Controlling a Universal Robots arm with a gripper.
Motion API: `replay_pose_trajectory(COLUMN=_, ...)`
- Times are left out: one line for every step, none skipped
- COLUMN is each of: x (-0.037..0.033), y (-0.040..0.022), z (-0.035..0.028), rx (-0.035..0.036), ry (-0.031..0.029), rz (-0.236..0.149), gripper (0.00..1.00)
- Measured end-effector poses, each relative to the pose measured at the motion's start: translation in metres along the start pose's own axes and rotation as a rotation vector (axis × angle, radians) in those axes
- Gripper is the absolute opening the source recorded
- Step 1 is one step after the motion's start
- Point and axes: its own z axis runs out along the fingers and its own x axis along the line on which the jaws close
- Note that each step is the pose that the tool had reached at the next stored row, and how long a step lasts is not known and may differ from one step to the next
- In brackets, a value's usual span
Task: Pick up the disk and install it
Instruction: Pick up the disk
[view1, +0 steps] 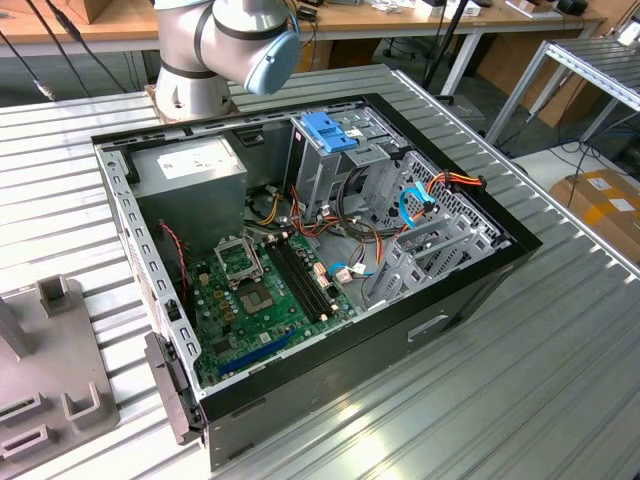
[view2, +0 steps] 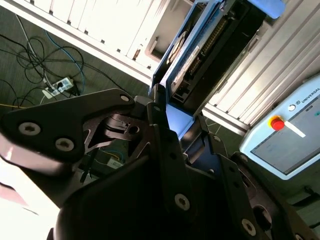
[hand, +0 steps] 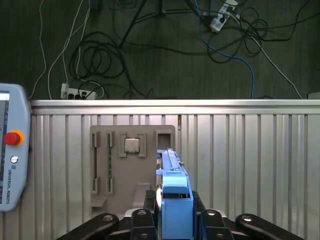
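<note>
Spanning the room's dark floor (hand: 165, 60) strewn with cables (hand: 95, 55), a ribbed metal table (view1: 520, 380) bears an open PC case (view1: 470, 290), a grey fixture (hand: 115, 165) and a pendant (hand: 12, 150) beside it, while the gripper (hand: 173, 202) clamps the disk (hand: 175, 180) edge-on before the fixture.

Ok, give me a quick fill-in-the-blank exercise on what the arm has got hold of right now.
1. The disk is clamped in the ___.
2. Its plastic rails are coloured ___.
3. The round button on the teach pendant is ___.
Missing words: gripper; blue; red.
</note>
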Motion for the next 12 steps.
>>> replay_pose_trajectory(x=0.0, y=-0.001, z=0.0, rx=0.0001, ry=0.0, rz=0.0, gripper=0.36)
replay_pose_trajectory(x=0.0, y=-0.0022, z=0.0, rx=0.0, ry=0.0, rz=0.0, gripper=0.36)
replay_pose_trajectory(x=0.0, y=-0.0043, z=0.0, rx=0.0, ry=-0.0001, rz=0.0, gripper=0.36)
replay_pose_trajectory(x=0.0, y=-0.0069, z=-0.0001, rx=0.0, ry=0.0, rz=0.0, gripper=0.36)
replay_pose_trajectory(x=0.0, y=-0.0084, z=-0.0001, rx=0.0, ry=0.0, rz=0.0, gripper=0.36)
replay_pose_trajectory(x=0.0, y=-0.012, z=-0.0001, rx=0.0, ry=0.0, rz=0.0, gripper=0.36)
replay_pose_trajectory(x=-0.0001, y=-0.0143, z=-0.0001, rx=0.0, ry=0.0, rz=0.0, gripper=0.36)
replay_pose_trajectory(x=-0.0001, y=-0.0174, z=-0.0001, rx=0.0, ry=0.0, rz=0.0, gripper=0.36)
replay_pose_trajectory(x=-0.0001, y=-0.0199, z=-0.0002, rx=-0.0001, ry=0.0, rz=0.0, gripper=0.36)
replay_pose_trajectory(x=-0.0001, y=-0.0213, z=-0.0002, rx=0.0, ry=0.0, rz=0.0, gripper=0.36)
replay_pose_trajectory(x=-0.0001, y=-0.023, z=-0.0002, rx=0.0, ry=0.0, rz=0.0, gripper=0.36)
replay_pose_trajectory(x=-0.0002, y=-0.026, z=-0.0002, rx=0.0, ry=0.0, rz=0.0, gripper=0.36)
